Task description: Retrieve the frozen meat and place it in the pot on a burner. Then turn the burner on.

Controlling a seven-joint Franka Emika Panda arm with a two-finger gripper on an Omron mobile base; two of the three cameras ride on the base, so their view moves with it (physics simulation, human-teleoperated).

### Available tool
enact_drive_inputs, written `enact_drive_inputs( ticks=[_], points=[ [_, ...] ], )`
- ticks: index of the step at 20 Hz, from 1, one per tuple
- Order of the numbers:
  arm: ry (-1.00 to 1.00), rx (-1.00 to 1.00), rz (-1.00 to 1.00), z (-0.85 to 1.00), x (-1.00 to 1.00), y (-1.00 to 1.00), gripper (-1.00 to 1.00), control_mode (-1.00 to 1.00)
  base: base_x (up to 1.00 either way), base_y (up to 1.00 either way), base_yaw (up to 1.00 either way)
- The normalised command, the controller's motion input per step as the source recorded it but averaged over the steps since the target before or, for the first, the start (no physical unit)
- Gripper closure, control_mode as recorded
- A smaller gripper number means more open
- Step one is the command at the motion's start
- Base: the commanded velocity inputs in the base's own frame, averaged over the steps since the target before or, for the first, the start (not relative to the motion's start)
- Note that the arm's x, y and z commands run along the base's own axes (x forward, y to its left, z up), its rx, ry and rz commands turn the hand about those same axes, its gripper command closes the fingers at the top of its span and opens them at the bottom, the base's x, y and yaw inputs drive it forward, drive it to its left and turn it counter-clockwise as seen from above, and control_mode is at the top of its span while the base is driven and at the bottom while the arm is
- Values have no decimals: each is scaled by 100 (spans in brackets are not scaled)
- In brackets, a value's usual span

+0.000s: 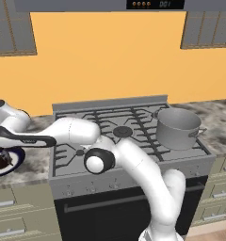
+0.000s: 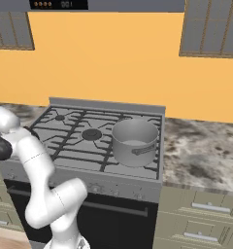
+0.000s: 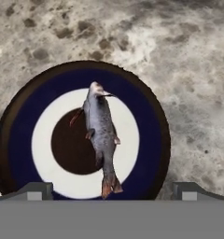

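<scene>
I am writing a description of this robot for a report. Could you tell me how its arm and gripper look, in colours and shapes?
The arm is glossy white, built from thick rounded tube segments with bulging elbows. Its joints are white too: one shows as a black ring around a white cap. A black band with small pale lettering runs along the wrist. The gripper has two small grey, blocky finger tips.
</scene>
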Motion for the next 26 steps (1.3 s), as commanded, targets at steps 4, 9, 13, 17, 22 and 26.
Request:
enact_drive_inputs(
  ticks=[4, 9, 13, 17, 22, 26],
  points=[
    [3, 0, 0, 0, 2, 13, -100, -100, 0, 0, 0],
    [2, -3, 0, 0, 0, 0, -100, -100, 0, 0, 0],
    [2, -7, 0, 0, 0, 0, -100, -100, 0, 0, 0],
    [0, -5, 0, -11, 0, 0, -100, -100, 0, 0, 0],
    [3, -4, 0, -9, 3, 1, -100, -100, 0, 0, 0],
    [2, -9, -4, -6, 17, 10, -100, -100, 0, 0, 0]
  ],
)
